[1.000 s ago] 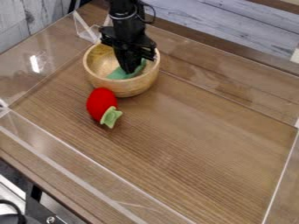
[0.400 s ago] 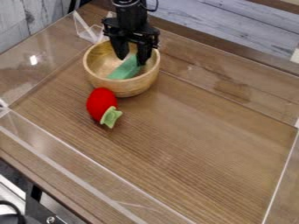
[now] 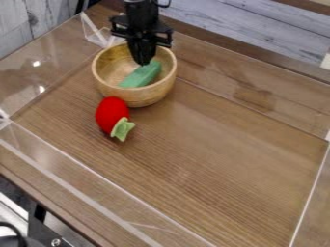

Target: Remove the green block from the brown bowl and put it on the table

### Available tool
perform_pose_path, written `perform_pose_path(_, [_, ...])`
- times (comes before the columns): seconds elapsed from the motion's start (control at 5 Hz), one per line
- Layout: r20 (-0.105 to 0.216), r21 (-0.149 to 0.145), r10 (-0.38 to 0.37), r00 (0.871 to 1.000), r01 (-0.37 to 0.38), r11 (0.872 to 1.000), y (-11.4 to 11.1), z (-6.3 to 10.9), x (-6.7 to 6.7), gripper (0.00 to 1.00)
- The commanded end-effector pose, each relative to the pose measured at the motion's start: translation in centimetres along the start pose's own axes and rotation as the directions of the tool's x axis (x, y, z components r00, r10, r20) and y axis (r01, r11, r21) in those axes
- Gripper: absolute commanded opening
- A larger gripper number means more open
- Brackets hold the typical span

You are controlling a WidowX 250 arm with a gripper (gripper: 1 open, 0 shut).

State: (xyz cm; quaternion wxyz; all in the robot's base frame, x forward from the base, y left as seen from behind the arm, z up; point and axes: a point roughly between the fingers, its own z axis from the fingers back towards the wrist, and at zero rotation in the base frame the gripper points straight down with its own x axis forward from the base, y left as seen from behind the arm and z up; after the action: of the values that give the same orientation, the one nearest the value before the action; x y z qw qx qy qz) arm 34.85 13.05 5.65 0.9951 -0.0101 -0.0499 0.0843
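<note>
The brown bowl (image 3: 116, 95) stands at the back left of the table (image 3: 219, 145). Inside it the green block (image 3: 146, 76) lies slanted, with its far end up against the bowl's back wall. My gripper (image 3: 143, 58) points straight down into the back of the bowl. Its black fingers are drawn in close on the block's raised far end. The block's lower end still rests in the bowl.
A red round toy (image 3: 112, 113) with a small green stem lies on the table just in front of the bowl. Clear plastic walls (image 3: 29, 60) border the tabletop on the left, front and right.
The gripper's fingers spread wide over the bowl, then drew in on the block's far end. The block and bowl stay where they were.
</note>
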Motion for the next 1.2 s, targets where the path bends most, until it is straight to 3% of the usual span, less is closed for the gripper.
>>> perform_pose_path(0.0, [0.038,0.005,-0.025,0.999,0.024,1.000,0.8,0.6,0.3,1.00])
perform_pose_path(0.2, [0.036,0.006,-0.003,0.999,0.003,1.000,1.2,0.0,0.6,1.00])
perform_pose_path(0.4, [0.037,0.008,0.022,0.999,-0.022,1.000,1.6,-0.4,1.1,0.00])
perform_pose_path(0.8, [0.039,-0.006,-0.015,0.999,0.015,1.000,1.6,2.3,1.4,0.00])
perform_pose_path(1.0, [0.067,-0.027,-0.042,0.997,0.044,0.999,1.1,4.8,1.1,0.00])
